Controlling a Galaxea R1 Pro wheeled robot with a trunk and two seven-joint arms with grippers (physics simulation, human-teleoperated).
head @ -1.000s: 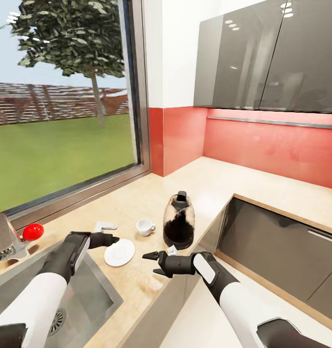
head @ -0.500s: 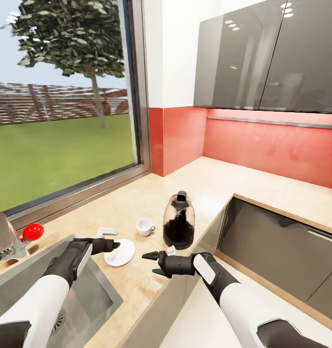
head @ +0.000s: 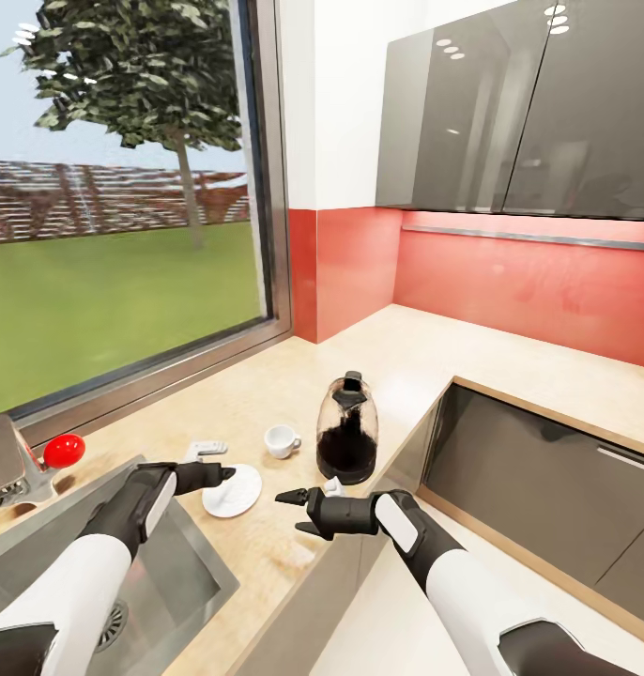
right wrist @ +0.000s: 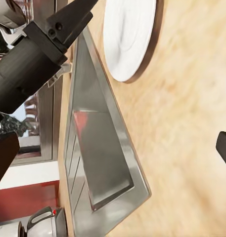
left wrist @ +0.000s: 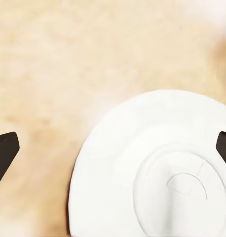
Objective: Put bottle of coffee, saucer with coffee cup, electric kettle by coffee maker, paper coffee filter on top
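The white saucer (head: 234, 491) lies flat on the kitchen countertop (head: 266, 394), beside the sink. My left gripper (head: 224, 474) hovers open at the saucer's left rim; in the left wrist view its fingertips (left wrist: 4, 153) stand wide apart with the saucer (left wrist: 152, 173) between them. The white coffee cup (head: 283, 440) stands just behind the saucer. Right of the cup is the glass electric kettle (head: 346, 428). A flat whitish-grey paper coffee filter (head: 206, 451) lies behind my left gripper. My right gripper (head: 292, 513) is open and empty over the counter's front edge. The bottle of coffee and kitchen shelf are out of view.
The steel sink (head: 186, 573) is inset at the near left, under my left forearm. A steel fixture with a red ball (head: 64, 451) stands at the far left. A large window runs behind the counter. Grey wall cabinets (head: 529, 113) hang above the corner.
My left gripper has moved slightly right and down, up to the saucer's rim. The right arm, saucer, cup and kettle have stayed put.
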